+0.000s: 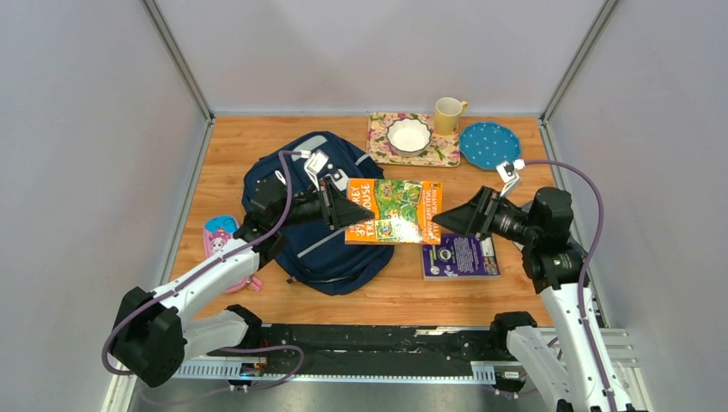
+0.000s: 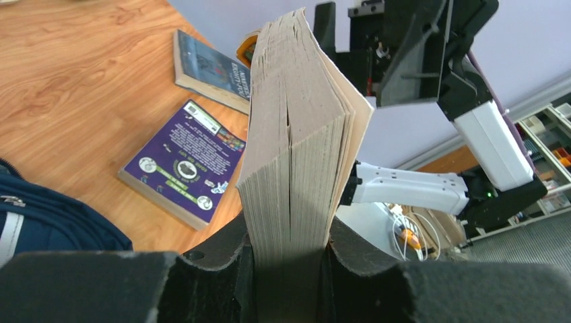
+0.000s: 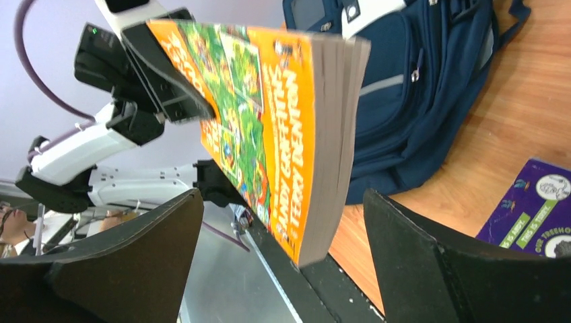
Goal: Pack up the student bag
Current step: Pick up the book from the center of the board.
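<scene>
A wood-grain tabletop sits inside pale grey walls with metal corner posts. The student bag lies flat on it, left of centre. Just right of the bag and raised off the wood, an orange book reads "TREEHOUSE" on its cover, along with "ANDY GRIFFITHS" and "TERRY DENTON". The left fingers are clenched on its bag-side edge. The right fingers stand released, spread either side of its far edge without touching. Further right of the bag a purple book lies flat, "TREEHOUSE" partly legible.
</scene>
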`<state>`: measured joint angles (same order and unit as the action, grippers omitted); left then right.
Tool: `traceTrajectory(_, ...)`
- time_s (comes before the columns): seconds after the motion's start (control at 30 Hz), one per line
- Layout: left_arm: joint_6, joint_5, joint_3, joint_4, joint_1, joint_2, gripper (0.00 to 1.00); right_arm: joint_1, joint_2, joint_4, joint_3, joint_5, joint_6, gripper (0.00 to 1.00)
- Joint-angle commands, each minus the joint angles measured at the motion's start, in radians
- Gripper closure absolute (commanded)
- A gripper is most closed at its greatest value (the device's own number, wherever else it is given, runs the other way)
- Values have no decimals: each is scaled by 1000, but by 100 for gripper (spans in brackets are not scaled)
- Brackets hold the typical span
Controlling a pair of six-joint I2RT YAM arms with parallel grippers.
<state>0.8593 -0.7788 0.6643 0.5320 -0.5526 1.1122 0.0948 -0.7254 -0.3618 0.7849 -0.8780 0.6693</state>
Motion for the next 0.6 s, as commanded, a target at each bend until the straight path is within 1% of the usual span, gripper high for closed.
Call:
traceTrajectory(0.0,-19,21,70,43,6,-29,100,0,37,18,-58,-64,-18,8)
traceTrajectory(0.07,24,3,72,88,6,-17,100,2,37,90,-96,-88,30,8)
traceTrajectory(0.17,102,-48,70,195,6,12,100,0,20,185,-131,-108,91,8)
traceTrajectory(0.2,125,-72,67,257,6,26,100,0,2,222,-141,-114,120,7)
traceTrajectory(0.23,145,-83,64,287,6,32,100,0,-9,301,-150,-124,145,7)
traceTrajectory(0.3,191,-115,64,347,6,52,100,2,-42,401,-176,-159,226,7)
traceTrajectory(0.33,199,-125,66,350,6,60,100,2,-54,499,-182,-173,255,7)
traceTrajectory(0.37,202,-132,67,355,6,63,100,6,-77,548,-193,-197,326,7)
traceTrajectory(0.4,204,-143,66,356,6,72,100,6,-89,601,-197,-208,358,7)
traceTrajectory(0.43,205,-146,66,356,5,75,100,9,-100,694,-202,-219,395,7)
traceTrajectory(0.53,199,-140,57,353,5,77,100,19,-111,780,-202,-233,464,8)
traceTrajectory(0.57,190,-140,57,347,5,78,100,26,-114,781,-197,-234,467,13)
